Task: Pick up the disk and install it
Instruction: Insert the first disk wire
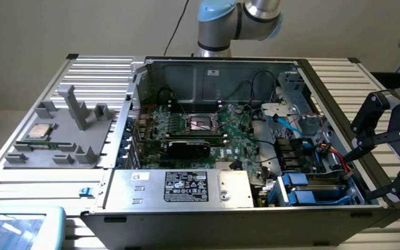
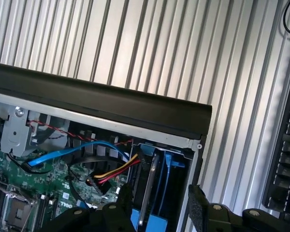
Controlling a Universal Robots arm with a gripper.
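Note:
The disk (image 2: pixel 148 193) appears as a thin grey metal slab on edge between blue plastic carrier parts, standing in the drive bay at the corner of the open computer case (image 2: pixel 111 104); its label is hidden. In the exterior view the blue carriers (image 1: pixel 303 188) sit in the bay at the case's near corner on the exterior view's right. My gripper (image 1: pixel 366 174) hangs just off that corner, open, with nothing between its black fingers (image 2: pixel 199 205). From the wrist, the gripper (image 2: pixel 159 205) hovers over the bay with one finger on each side.
Blue and coloured cables (image 2: pixel 82 151) cross the motherboard (image 1: pixel 207 130) beside the bay. A silver box with a black sticker (image 1: pixel 186 188) fills the case's near side. A grey fixture (image 1: pixel 64 135) holds a square silver chip (image 1: pixel 40 131) at the exterior view's left. Ribbed metal table (image 2: pixel 150 43) surrounds the case.

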